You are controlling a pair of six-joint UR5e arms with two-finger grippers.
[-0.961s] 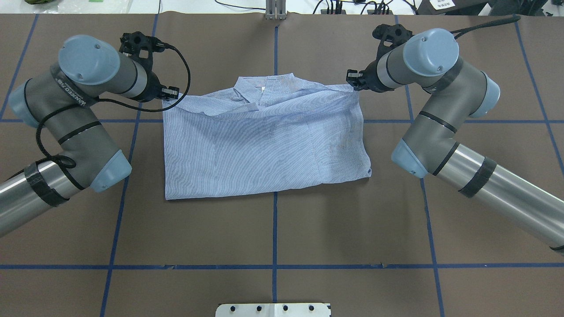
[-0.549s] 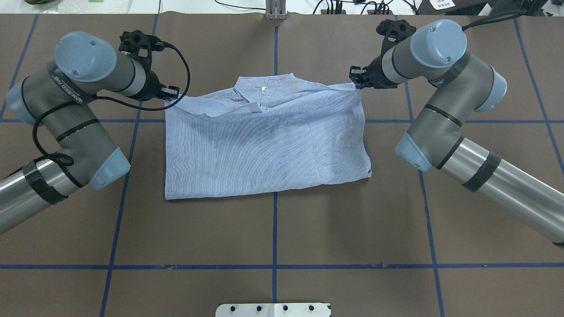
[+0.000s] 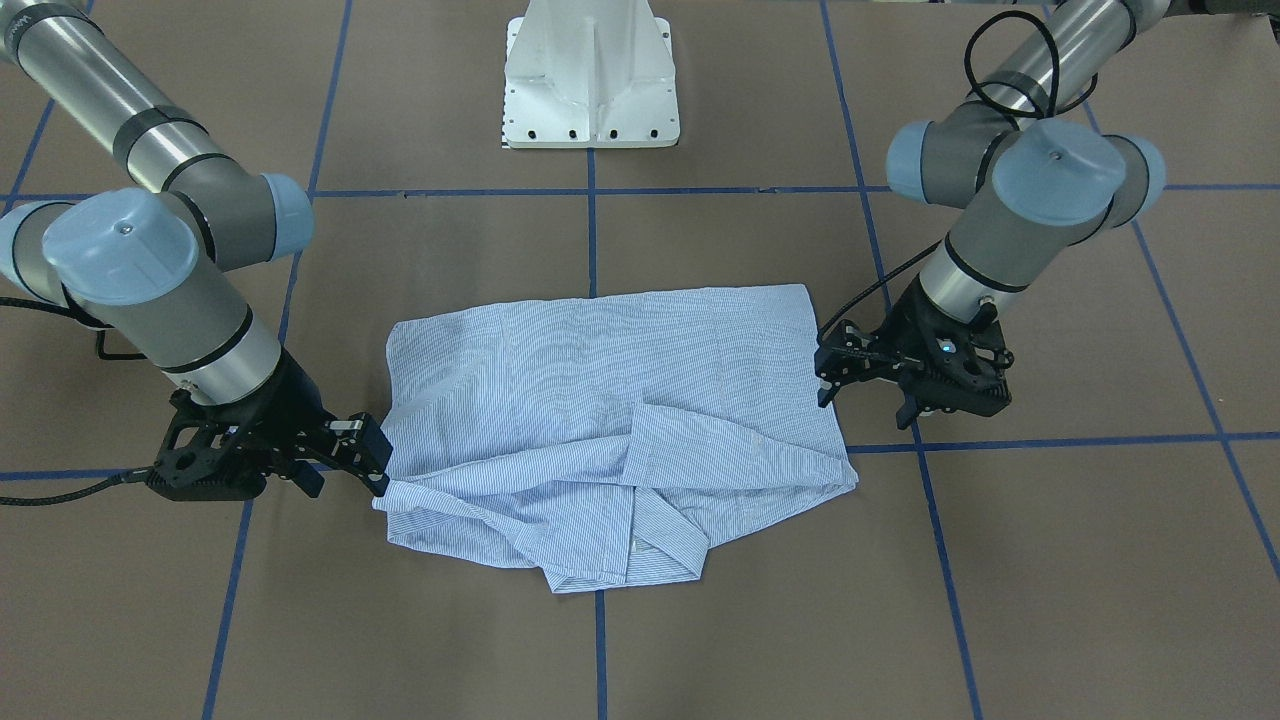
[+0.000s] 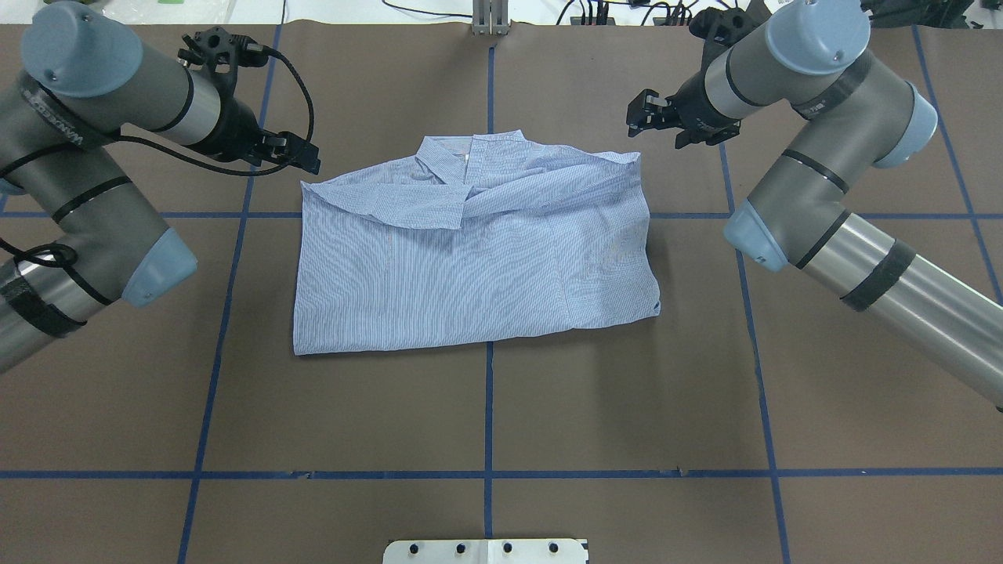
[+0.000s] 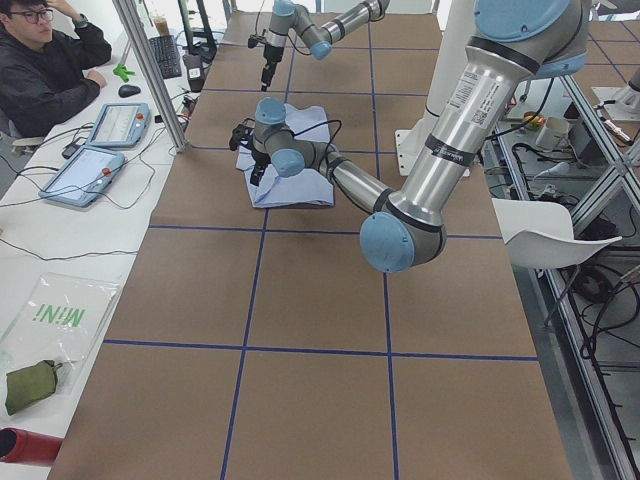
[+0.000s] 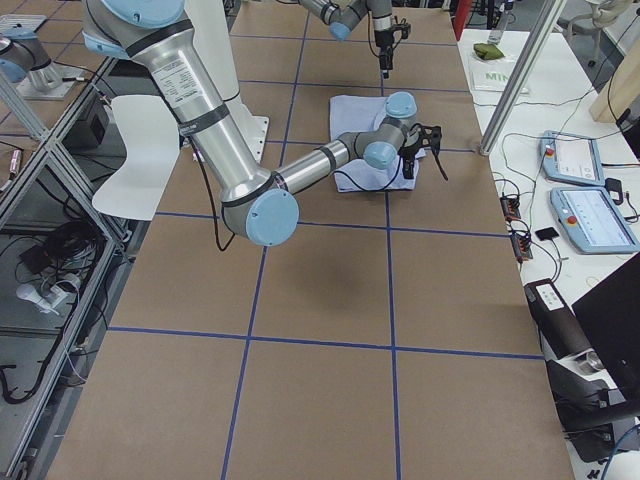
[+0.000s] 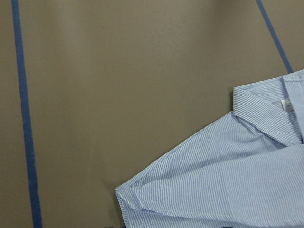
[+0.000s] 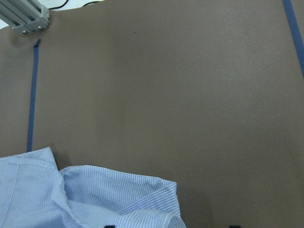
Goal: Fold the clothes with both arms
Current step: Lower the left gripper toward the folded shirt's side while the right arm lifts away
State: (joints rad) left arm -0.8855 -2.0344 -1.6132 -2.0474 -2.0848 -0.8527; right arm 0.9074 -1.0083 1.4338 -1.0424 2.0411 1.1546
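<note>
On taped table, folded striped shirt, left arm, right arm flanking collar end, jaws spread, empty

Brown table crossed by blue tape lines, white side desk with tablets, seated person, white chair

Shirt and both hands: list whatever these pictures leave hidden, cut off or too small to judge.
Shirt: in the overhead view its lower layers are hidden under the folded top layer.
Collar label: the print is too small to read in every view.
Left hand, right hand: in the wrist views the bottom edge cuts off nearly all of each.
Exterior left view: the left arm covers part of the small, distant shirt.
</note>
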